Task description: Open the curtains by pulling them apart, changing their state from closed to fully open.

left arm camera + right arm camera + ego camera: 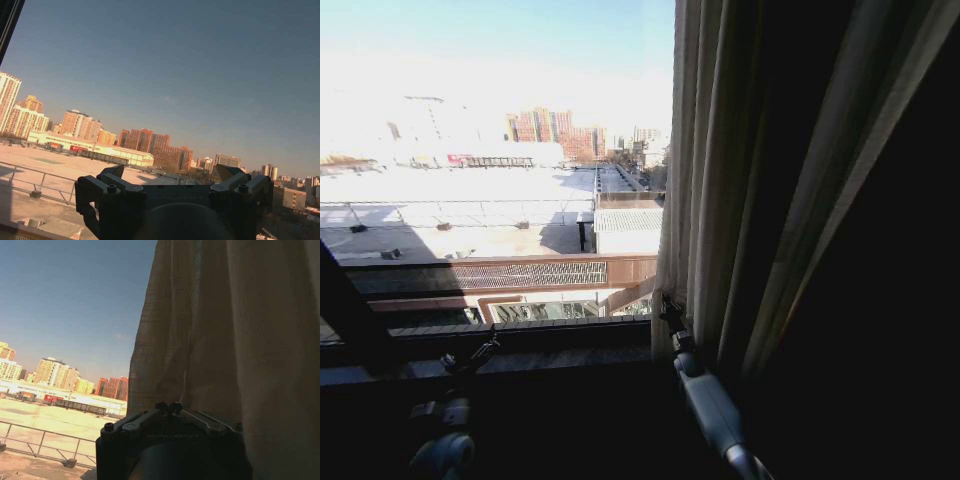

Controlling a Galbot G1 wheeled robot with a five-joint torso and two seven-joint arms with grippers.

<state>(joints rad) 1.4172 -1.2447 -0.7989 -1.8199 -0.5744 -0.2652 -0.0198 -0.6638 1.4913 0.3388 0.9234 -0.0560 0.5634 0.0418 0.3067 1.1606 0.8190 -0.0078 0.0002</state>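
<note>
Curtains (705,170) bunched right | right claw (169,407) closed beside them | left claw (172,177) open

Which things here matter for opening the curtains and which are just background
Job:
- sheer white pleated fabric curtain, bunched right of the window
- right gripper, jaws shut at its edge
- left gripper, jaws open, apart from it

Background:
- black window frame bar
- orange city buildings
</note>
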